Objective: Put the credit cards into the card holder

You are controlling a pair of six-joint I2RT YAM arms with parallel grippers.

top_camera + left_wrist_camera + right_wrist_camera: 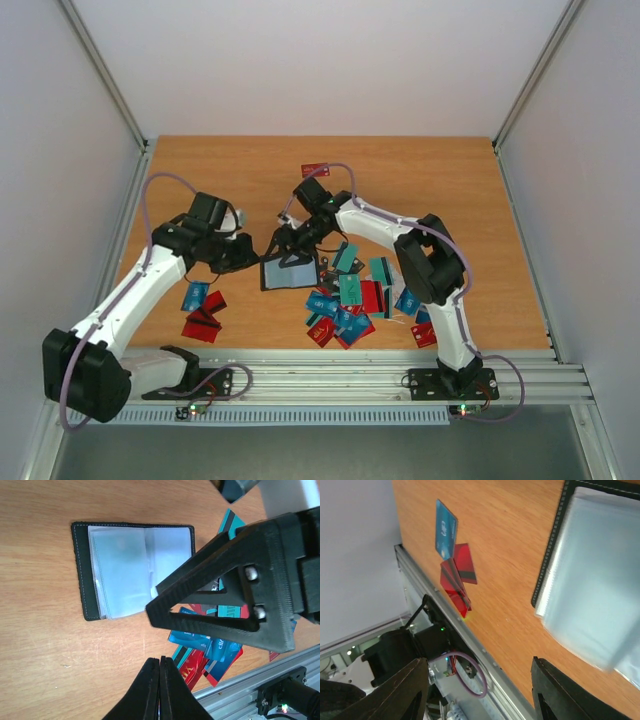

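The card holder [278,276] lies open on the table, its clear plastic sleeves facing up; it shows in the left wrist view [125,570] and the right wrist view [592,575]. My right gripper [293,257] hovers over the holder's far edge, open and empty [480,685]; one of its fingers [225,600] crosses the left wrist view. My left gripper [252,257] is shut and empty [160,672], just left of the holder. A pile of red, teal and blue credit cards [345,300] lies right of the holder.
A smaller group of blue and red cards [202,310] lies at the front left, also in the right wrist view [454,565]. One red card [315,168] lies far back. The aluminium rail [330,375] runs along the table's near edge.
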